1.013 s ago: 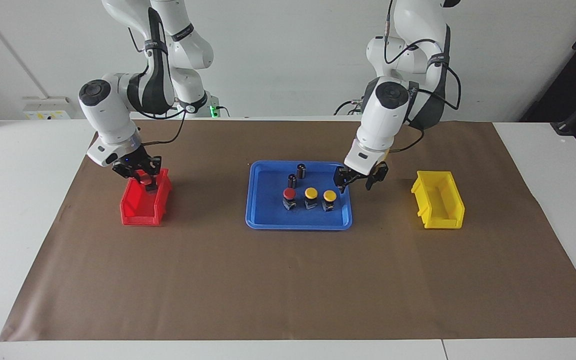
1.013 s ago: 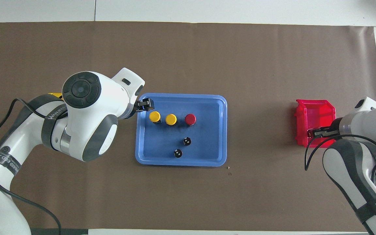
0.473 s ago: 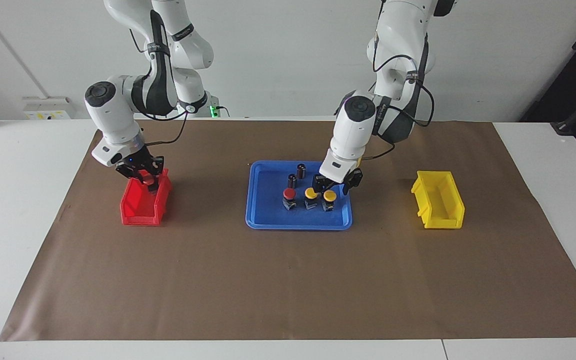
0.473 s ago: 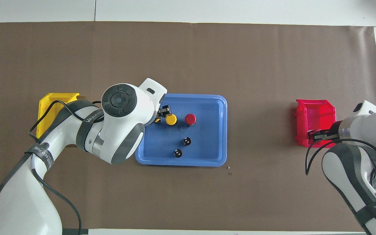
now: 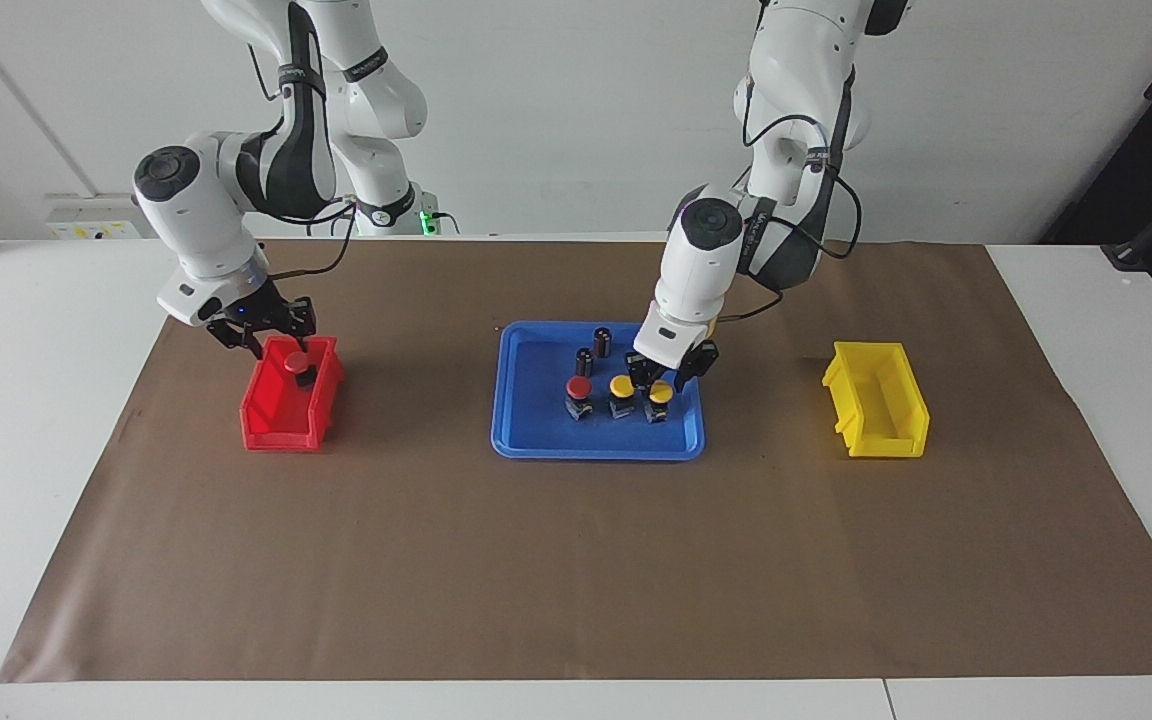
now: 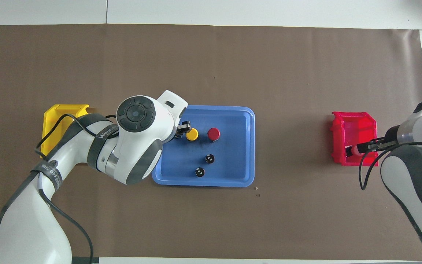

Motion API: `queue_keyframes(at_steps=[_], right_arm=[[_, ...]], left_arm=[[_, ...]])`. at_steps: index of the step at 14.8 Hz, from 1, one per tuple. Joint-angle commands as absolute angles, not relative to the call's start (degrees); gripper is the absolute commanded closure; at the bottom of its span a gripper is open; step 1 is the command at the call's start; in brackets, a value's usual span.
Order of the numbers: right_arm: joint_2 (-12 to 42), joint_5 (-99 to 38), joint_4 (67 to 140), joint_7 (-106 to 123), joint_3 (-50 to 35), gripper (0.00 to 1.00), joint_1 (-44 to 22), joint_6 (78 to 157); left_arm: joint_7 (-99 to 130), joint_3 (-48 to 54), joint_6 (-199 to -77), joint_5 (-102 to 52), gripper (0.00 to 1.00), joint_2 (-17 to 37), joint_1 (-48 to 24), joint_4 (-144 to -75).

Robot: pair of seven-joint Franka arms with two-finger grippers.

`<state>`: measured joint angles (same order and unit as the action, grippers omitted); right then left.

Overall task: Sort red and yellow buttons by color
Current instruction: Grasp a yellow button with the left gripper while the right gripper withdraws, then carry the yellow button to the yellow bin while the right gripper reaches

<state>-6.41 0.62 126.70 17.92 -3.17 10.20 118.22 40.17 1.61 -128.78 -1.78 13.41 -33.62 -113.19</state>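
Observation:
In the blue tray (image 5: 536, 440) a red button (image 5: 579, 388) and two yellow buttons stand in a row. My left gripper (image 5: 666, 380) is lowered around the yellow button (image 5: 659, 392) at the row's end toward the left arm. In the overhead view its hand hides that button. The other yellow button (image 6: 192, 134) stands beside it. My right gripper (image 5: 271, 335) hangs open just over the red bin (image 5: 271, 420). A second red button (image 5: 295, 364) lies loose in that bin, below the gripper.
Two dark capless cylinders (image 5: 602, 341) (image 5: 584, 361) stand in the tray, nearer to the robots than the buttons. A yellow bin (image 5: 876, 430) sits on the brown paper toward the left arm's end of the table.
My left gripper moved from the tray's edge over to the end yellow button and came down around it. My right gripper opened, rose a little, and left the red button in the red bin.

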Motion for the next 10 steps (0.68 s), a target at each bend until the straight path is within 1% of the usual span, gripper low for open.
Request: queue_keyframes(at_steps=[1,2,3,4,6,8,10], right_arm=[[-1.07,-0.35,114.65,16.10,-3.78,0.28,8.97,110.33],[0.16,-0.35,111.65,14.60,-3.87,0.26,7.57,108.74],[1.22,-0.35,109.19,12.76,-3.87,0.24,6.25,107.68],[2.27,-0.44,106.99,10.31,-3.95,0.24,4.50,106.80],[3.95,-1.05,103.64,3.03,-3.96,0.24,-0.41,106.43],[5.44,-1.58,100.92,-5.23,-3.96,0.24,-6.47,107.49],[9.47,-1.49,95.48,-15.42,-3.96,0.24,-12.46,106.35]], left_arm=[[40.69,0.70,-130.69,-2.55,0.62,13.18,-34.37,-114.43],[40.61,0.70,-130.43,-2.55,0.78,13.27,-33.93,-113.82],[40.52,0.70,-130.17,-2.55,0.89,13.36,-33.66,-112.77],[40.43,0.62,-129.38,-2.55,0.94,13.27,-33.49,-111.37],[40.08,0.53,-124.40,-2.55,0.98,12.49,-31.91,-108.56],[38.42,0.35,-113.09,-2.20,0.99,10.65,-29.46,-102.95],[29.85,0.26,-103.75,-2.11,0.99,8.54,-24.73,-99.15]])
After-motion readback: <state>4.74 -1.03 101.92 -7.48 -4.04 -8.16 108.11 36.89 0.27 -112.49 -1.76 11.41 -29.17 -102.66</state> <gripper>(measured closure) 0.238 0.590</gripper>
